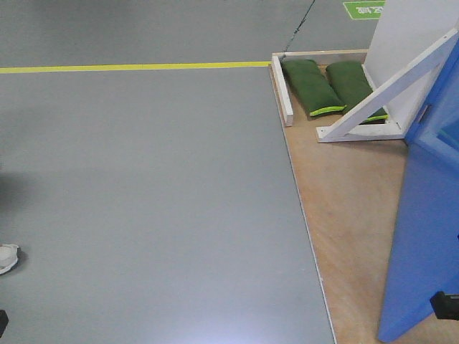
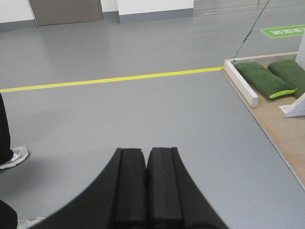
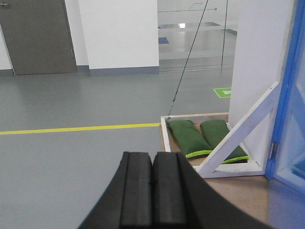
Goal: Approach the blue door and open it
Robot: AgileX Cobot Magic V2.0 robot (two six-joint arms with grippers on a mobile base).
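The blue door (image 1: 423, 236) stands at the right edge of the front view, on a wooden platform (image 1: 344, 208). I see it edge-on and close. Its blue frame and panel also show at the right edge of the right wrist view (image 3: 291, 119). Its lever handle and lock are out of view. My left gripper (image 2: 146, 151) is shut and empty, held over the grey floor. My right gripper (image 3: 152, 155) is shut and empty, pointing toward the platform's near corner. Neither gripper touches the door.
Two green sandbags (image 1: 315, 87) lie on the platform behind a white diagonal brace (image 1: 380, 97) and a white wall panel (image 1: 412, 43). A yellow floor line (image 1: 129, 67) crosses the floor. A person's shoe (image 1: 7, 256) is at the left. A thin cable (image 3: 188, 57) runs up from the platform.
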